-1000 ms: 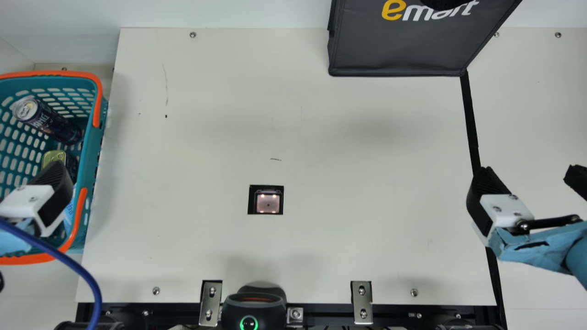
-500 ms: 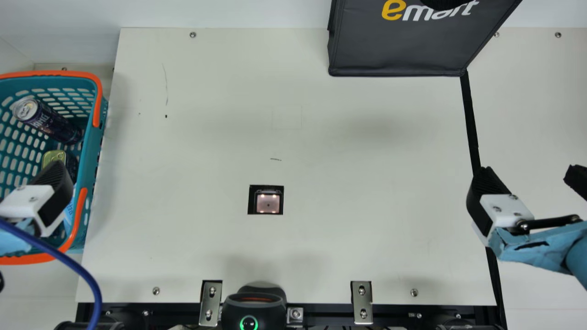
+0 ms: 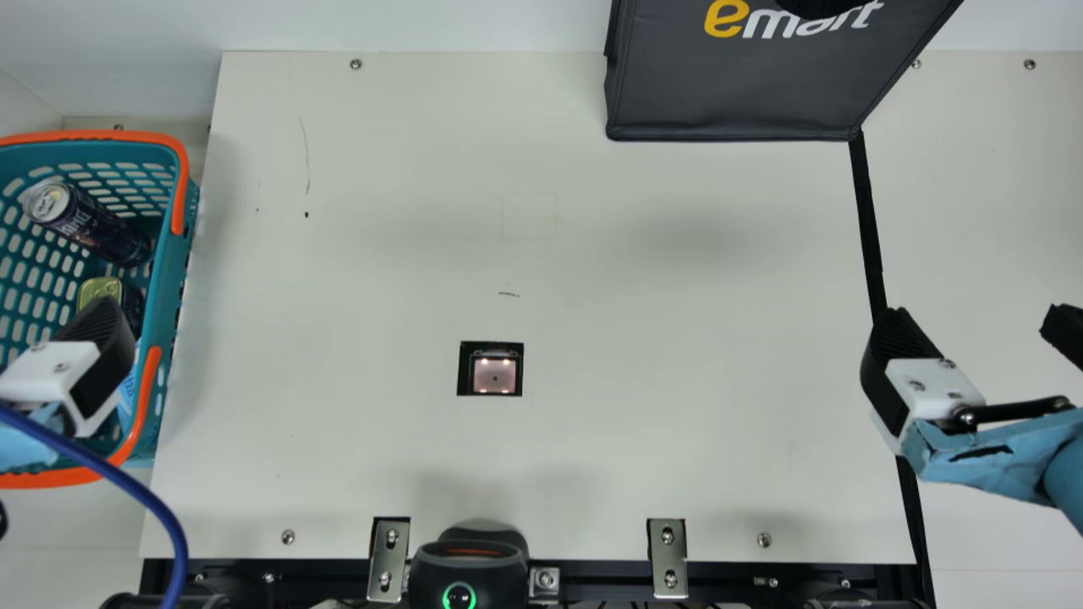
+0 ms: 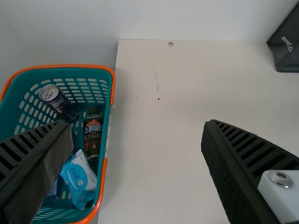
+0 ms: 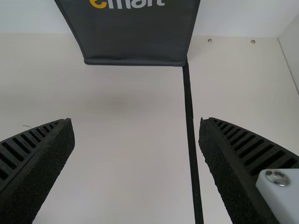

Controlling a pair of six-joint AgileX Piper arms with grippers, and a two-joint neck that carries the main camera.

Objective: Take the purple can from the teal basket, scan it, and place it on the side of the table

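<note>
While my left pincer [image 3: 52, 334] is released, its fingers spread well apart above the teal basket [image 3: 173, 313], one of them runs past the main view's edge and the other covers part of a gold-topped tin [image 3: 99, 290]. That same edge cuts off the basket. The purple can [image 3: 93, 228] lies tilted inside, at the far end; I can't tell what its lower end rests on. In my left wrist view, a dark bottle [image 4: 93, 133] and a blue-and-white packet [image 4: 80, 179] lie beside my finger, which hides most of a blue item [image 4: 53, 189] I can't make out. My right pincer [image 3: 977, 313] is released too, wide apart to the right of the scanner [image 3: 494, 375] set in the desk [image 3: 660, 304]. The dark bag [image 3: 736, 93] is cut off at the top.
</note>
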